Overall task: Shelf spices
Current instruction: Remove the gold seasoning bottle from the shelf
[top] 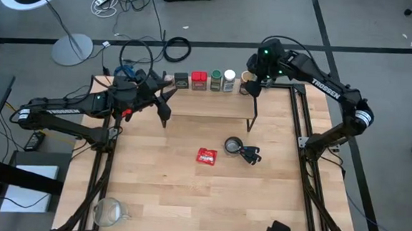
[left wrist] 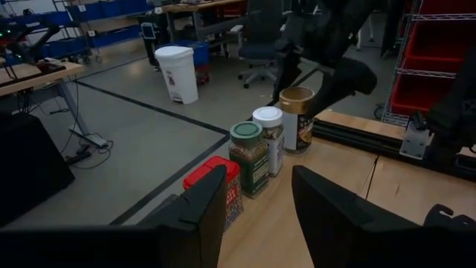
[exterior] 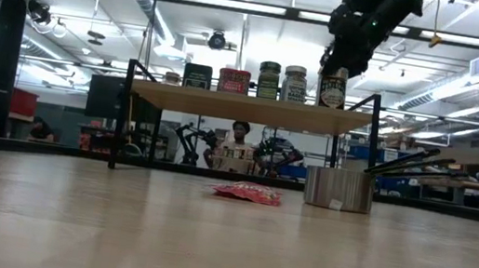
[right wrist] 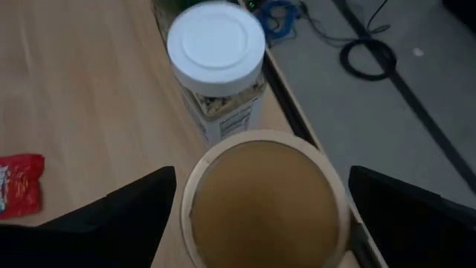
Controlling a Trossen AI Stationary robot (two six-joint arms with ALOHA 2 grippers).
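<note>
All six spice containers [top: 205,80] are standing along the light wooden shelf [top: 207,101]; the wide tan-lidded jar [right wrist: 262,197] is about to be gripped at its right end by the wide-open right gripper [right wrist: 260,212]. That jar still seems left to grip.

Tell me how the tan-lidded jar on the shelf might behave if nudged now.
The tan-lidded jar is taller than wide, so it probably tips rather than slides. It stands near the shelf end, so a push outward could drop it. The white-capped jar beside it may get knocked too.

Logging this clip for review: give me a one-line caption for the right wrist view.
Open right gripper straddles the tan-lidded jar on the shelf, beside the white-capped jar.
</note>
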